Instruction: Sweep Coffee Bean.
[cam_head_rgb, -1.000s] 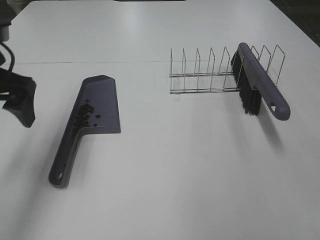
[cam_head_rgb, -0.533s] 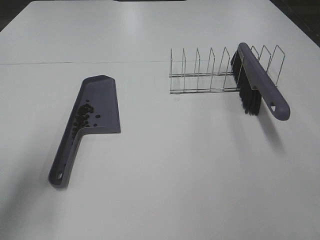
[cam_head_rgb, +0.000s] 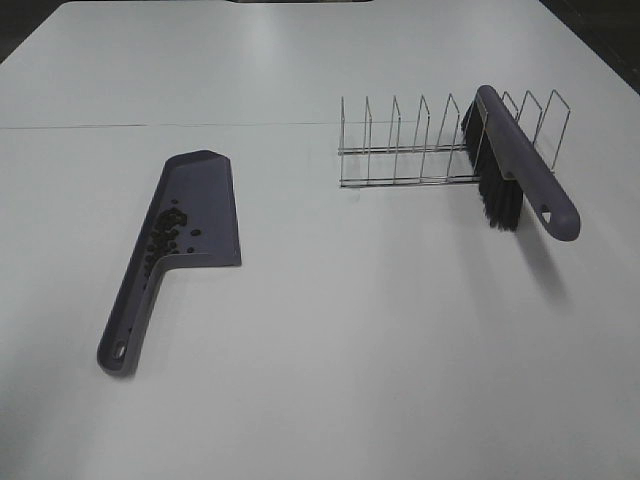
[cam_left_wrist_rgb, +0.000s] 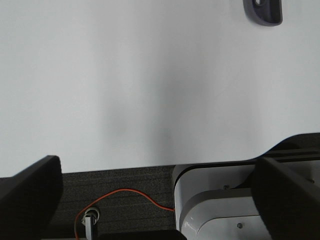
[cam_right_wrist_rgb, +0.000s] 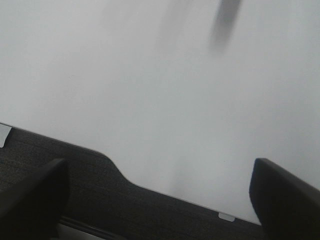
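Sweep judged complete — coffee beans (cam_head_rgb: 166, 236) all in purple dustpan (cam_head_rgb: 205, 190) on table (cam_head_rgb: 350, 330), none seen loose, brush (cam_head_rgb: 515, 165) parked on wire rack (cam_head_rgb: 410, 150); left gripper (cam_left_wrist_rgb: 160, 200) and right gripper (cam_right_wrist_rgb: 160, 197) spread wide, empty.

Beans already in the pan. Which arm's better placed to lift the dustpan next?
Left, probably. The dustpan holding the coffee beans lies on the left; its handle tip shows in the left wrist view, with open fingers. The right wrist view shows only bare table.
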